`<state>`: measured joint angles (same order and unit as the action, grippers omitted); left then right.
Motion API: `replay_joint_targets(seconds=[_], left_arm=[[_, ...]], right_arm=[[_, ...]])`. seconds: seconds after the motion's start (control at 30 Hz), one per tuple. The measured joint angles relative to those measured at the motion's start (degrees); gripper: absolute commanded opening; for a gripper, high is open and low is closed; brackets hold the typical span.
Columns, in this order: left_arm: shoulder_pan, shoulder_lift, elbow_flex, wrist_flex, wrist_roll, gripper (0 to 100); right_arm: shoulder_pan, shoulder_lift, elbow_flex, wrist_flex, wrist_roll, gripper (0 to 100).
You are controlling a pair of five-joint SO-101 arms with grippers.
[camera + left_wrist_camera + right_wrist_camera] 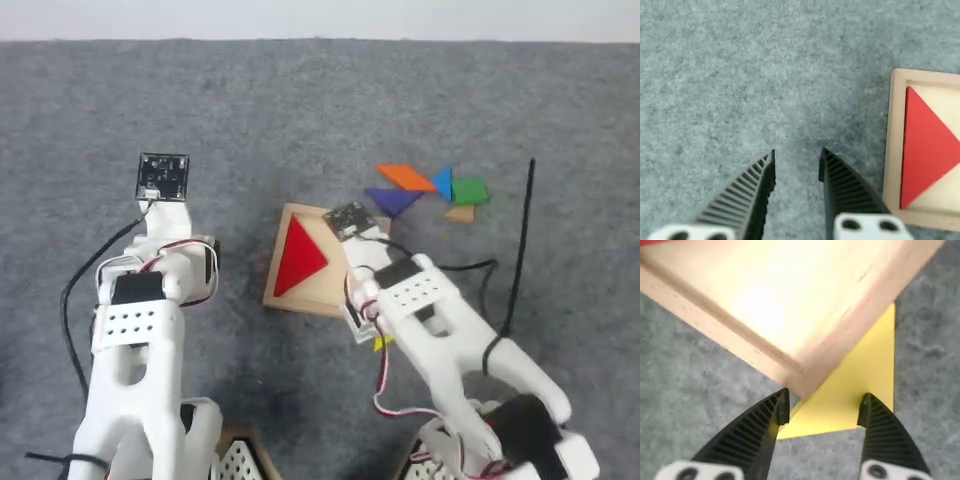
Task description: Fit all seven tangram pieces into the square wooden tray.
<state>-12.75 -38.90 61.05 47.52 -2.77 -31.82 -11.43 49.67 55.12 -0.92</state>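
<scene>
The square wooden tray [287, 297] lies mid-table with a red triangle [297, 258] inside it. A yellow piece [862, 380] lies on the carpet, partly tucked under one tray corner [800, 377]. My right gripper [822, 401] is open just above that corner, one fingertip by the rim and the other over the yellow piece, holding nothing. A sliver of the yellow piece [381, 344] peeks out beside the right arm. My left gripper [796, 152] is open over bare carpet, to the left of the tray rim [894, 150] and red triangle [927, 150].
Beyond the tray's far right lie loose pieces: an orange parallelogram [405, 177], a blue triangle [443, 183], a green square [470, 191], a purple triangle [392, 200] and a tan piece [460, 213]. A black cable [521, 240] runs along the right.
</scene>
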Motion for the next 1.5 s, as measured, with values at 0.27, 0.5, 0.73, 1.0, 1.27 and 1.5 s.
replay_joint_targets(seconds=[0.27, 0.5, 0.73, 1.0, 1.27, 1.5], left_arm=[[0.00, 0.00, 0.00, 0.00, 0.00, 14], [0.00, 0.00, 0.00, 0.00, 0.00, 14], [0.00, 0.00, 0.00, 0.00, 0.00, 14], [0.00, 0.00, 0.00, 0.00, 0.00, 14], [0.00, 0.00, 0.00, 0.00, 0.00, 14], [0.00, 0.26, 0.00, -1.93, 0.00, 14]], right_arm=[[15.82, 1.76, -0.53, -0.44, 4.13, 23.1], [31.21, 2.90, 0.00, -0.44, 12.13, 22.9], [45.36, 3.25, -2.55, -0.09, 17.32, 17.0], [63.82, 4.04, -9.05, -0.09, 22.68, 17.0], [70.77, 4.04, -12.75, 6.77, 22.59, 17.0], [63.12, 1.85, -8.79, 12.13, 7.47, 17.8]])
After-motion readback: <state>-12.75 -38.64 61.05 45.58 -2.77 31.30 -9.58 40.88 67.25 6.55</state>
